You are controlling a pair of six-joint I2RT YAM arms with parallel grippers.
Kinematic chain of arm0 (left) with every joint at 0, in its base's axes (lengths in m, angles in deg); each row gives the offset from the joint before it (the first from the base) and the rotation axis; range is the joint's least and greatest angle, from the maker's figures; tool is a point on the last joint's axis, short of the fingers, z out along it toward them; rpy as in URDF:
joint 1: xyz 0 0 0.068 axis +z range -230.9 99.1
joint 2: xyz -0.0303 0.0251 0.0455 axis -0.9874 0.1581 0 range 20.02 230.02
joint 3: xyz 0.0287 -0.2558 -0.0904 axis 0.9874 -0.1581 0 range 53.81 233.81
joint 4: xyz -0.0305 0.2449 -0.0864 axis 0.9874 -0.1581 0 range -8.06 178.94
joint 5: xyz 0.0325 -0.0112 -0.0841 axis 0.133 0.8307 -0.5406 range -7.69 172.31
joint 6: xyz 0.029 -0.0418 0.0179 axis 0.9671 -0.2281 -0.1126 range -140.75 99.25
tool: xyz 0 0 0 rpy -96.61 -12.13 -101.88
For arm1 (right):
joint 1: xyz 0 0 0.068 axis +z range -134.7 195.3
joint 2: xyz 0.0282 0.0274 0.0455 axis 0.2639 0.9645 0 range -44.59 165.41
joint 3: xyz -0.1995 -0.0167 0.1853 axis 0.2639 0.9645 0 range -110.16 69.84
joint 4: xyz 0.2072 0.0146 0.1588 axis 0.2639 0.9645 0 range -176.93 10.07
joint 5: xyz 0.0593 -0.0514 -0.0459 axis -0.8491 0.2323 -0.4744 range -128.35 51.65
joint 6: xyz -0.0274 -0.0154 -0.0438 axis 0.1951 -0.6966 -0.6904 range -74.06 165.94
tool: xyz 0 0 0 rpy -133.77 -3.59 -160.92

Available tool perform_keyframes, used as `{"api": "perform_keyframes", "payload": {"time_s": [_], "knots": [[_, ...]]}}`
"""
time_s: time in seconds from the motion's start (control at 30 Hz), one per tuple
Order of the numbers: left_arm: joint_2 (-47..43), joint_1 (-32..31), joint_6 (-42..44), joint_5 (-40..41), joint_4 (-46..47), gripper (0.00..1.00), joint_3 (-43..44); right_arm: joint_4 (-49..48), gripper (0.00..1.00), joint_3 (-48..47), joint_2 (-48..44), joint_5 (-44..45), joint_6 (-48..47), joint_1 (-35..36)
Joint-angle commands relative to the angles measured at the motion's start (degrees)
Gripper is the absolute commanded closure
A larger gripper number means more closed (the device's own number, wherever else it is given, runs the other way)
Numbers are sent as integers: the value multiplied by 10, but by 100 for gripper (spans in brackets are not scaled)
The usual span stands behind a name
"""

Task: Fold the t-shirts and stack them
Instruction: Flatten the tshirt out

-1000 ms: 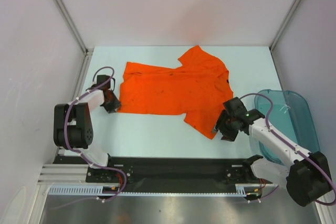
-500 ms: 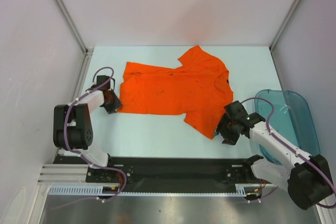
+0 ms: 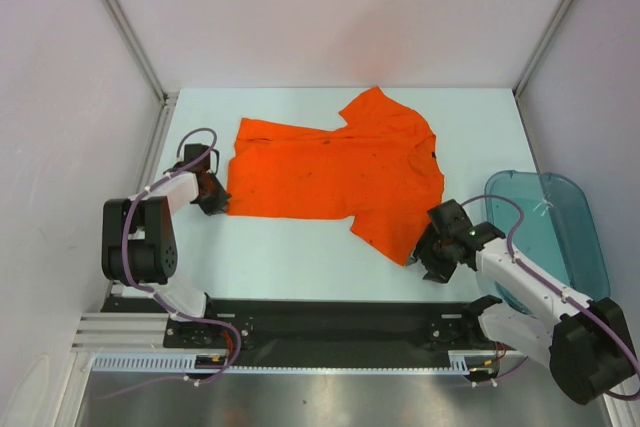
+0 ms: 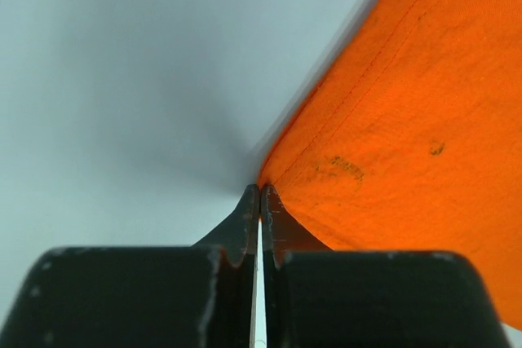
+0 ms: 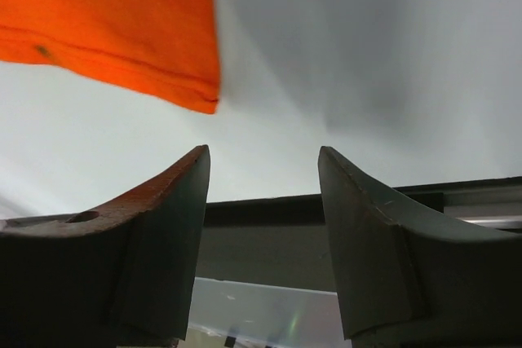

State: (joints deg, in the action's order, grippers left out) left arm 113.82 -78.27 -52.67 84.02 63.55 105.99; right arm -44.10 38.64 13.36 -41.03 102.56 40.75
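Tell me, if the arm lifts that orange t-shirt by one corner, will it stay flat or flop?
Probably flop: the orange t-shirt lies limp with rumpled edges, so the rest would likely hang and drag across the table. It looks thin and light at the stitched hem, so the left fingers, shut at its corner, should lift it easily, though smooth fabric might slip out.

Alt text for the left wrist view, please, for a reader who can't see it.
The left gripper, shut, has its dark tips right at the corner of an orange t-shirt; whether fabric is pinched between them is unclear. The shirt, with a stitched hem and a few small dark specks, fills the right side of the view over a pale table.
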Motion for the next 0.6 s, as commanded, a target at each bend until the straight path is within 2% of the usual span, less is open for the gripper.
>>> {"api": "perform_keyframes", "payload": {"time_s": [0.0, 0.27, 0.57], "knots": [[-9, 0, 13, -31, -19, 100, -12, -40, 41, 35, -14, -5, 60, 1], [-70, -1, 22, -51, -18, 100, -39, -126, 50, 81, -43, 18, 95, 1], [-119, -1, 20, -55, -19, 100, -60, -155, 48, 66, 25, 21, 92, 5]]}}
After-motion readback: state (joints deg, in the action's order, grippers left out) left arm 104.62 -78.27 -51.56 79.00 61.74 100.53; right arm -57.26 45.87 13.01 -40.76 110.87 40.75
